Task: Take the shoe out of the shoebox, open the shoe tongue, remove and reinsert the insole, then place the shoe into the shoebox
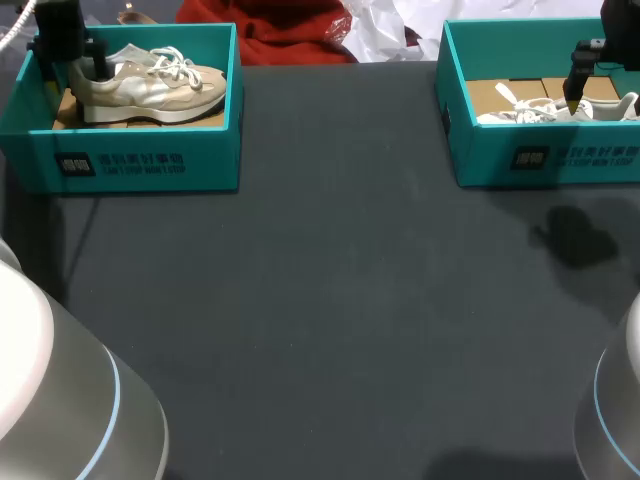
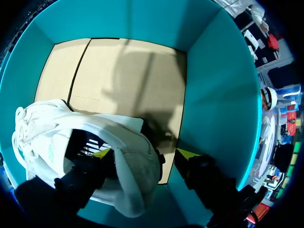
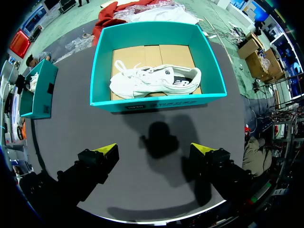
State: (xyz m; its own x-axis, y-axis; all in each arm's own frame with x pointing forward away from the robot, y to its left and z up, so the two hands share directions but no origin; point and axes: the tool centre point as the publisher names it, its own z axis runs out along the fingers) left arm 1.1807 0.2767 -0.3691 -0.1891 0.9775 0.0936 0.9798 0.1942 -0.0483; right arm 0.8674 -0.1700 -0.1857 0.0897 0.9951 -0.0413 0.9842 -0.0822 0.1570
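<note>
left hand astride shoe, shoebox wall close

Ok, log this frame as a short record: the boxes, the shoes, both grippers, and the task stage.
left shoebox: teal, holds a beige sneaker
right shoebox: teal, holds a white sneaker sitting upright
left gripper: open, down in the left shoebox, one finger inside the sneaker's heel opening, the other outside the heel
right gripper: open, empty, above the table in front of the right shoebox
stage: neither sneaker out of its box yet
</note>
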